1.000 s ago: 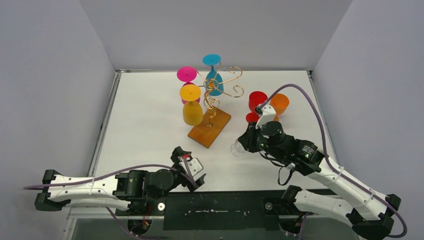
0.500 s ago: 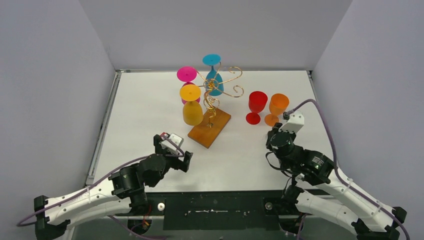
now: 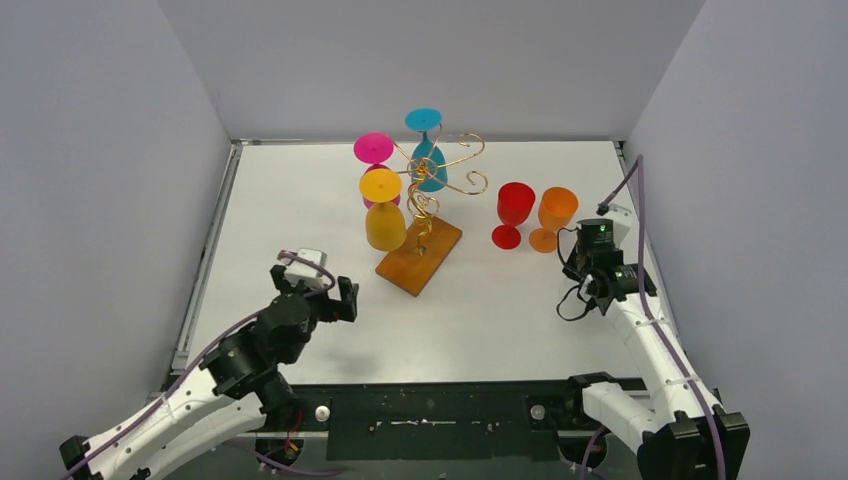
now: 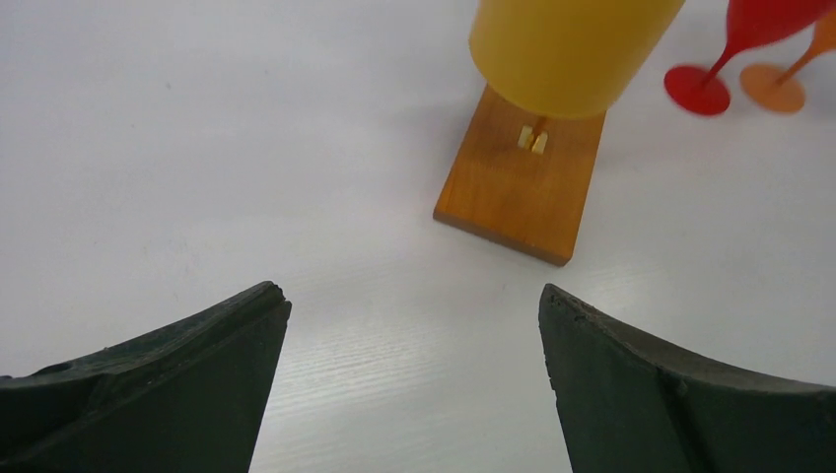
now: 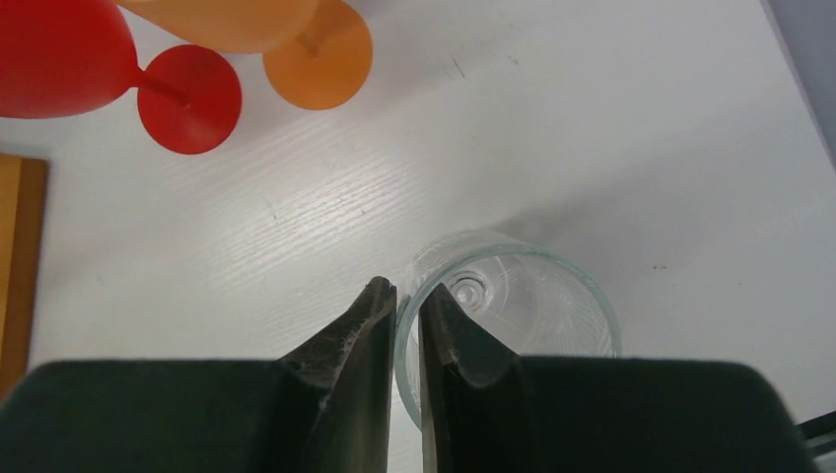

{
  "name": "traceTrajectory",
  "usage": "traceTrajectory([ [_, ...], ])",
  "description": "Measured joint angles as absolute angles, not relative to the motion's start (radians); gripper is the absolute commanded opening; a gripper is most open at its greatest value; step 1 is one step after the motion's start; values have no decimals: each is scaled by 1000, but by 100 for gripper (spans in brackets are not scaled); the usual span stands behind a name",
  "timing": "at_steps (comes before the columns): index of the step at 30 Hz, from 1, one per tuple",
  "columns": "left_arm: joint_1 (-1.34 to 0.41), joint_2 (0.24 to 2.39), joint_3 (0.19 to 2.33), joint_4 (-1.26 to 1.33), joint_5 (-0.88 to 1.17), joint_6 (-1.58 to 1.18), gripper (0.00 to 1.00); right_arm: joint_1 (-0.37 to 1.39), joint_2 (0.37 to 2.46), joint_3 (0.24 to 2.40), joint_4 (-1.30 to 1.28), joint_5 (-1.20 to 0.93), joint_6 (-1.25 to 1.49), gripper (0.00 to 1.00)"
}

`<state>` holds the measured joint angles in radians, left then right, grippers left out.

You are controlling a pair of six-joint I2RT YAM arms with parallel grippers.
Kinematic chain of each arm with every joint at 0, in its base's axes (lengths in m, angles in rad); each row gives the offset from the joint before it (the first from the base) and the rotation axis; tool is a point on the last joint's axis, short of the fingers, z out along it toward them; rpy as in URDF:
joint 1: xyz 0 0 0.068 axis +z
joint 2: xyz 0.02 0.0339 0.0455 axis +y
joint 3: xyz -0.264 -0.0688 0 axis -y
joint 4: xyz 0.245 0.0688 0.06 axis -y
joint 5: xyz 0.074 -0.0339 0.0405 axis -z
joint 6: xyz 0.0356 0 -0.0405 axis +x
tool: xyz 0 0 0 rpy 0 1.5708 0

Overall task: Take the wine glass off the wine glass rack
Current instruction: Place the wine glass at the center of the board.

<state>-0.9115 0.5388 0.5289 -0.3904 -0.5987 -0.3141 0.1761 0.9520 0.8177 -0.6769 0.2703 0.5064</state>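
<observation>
Where the right gripper [image 5: 406, 294] hangs near the right edge of the white surface [image 3: 290, 200], its two dark fingers are drawn narrow and pinch the rim of a clear wine glass [image 5: 522, 305], one finger inside the bowl and one outside. The wrist camera looks down into the bowl, which is upright with its stem showing through the bottom; whether its foot touches the surface I cannot tell. The wine glass rack [image 3: 420, 255] lies well to the left of this gripper, in the middle of the scene. A red glass [image 3: 514, 205] and an orange glass [image 3: 557, 208] stand upright side by side on the surface between the two, the orange one nearer the gripper. Three glasses hang bowl-down from the rack's gold wire arms: a yellow wine glass [image 3: 385, 225] on the near left, a pink wine glass [image 3: 373, 149] behind it, and a blue wine glass [image 3: 430, 165] at the far side. The left gripper [image 4: 406, 293] sits near and to the left of the rack, apart from it, with its fingers spread wide and nothing between them. It faces the rack's wooden base [image 4: 522, 187], and the mouth of the yellow glass hangs just above that base in its wrist view.
</observation>
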Motion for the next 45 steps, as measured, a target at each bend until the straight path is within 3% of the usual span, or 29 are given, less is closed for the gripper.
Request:
traceTrajectory([
  [6, -908, 360, 528, -389, -696, -329, 95, 125, 1030, 803, -611, 180, 489, 0],
  [18, -908, 563, 524, -399, -703, -342, 94, 189, 1255, 857, -493, 212, 445, 0],
  [38, -908, 532, 524, -400, -707, -345, 94, 247, 1363, 864, -393, 287, 368, 0],
  [41, -908, 532, 524, -400, -709, -345, 94, 235, 1365, 865, -382, 280, 358, 7],
  [45, -908, 537, 524, -400, -711, -345, 94, 213, 1365, 864, -373, 253, 350, 9],
])
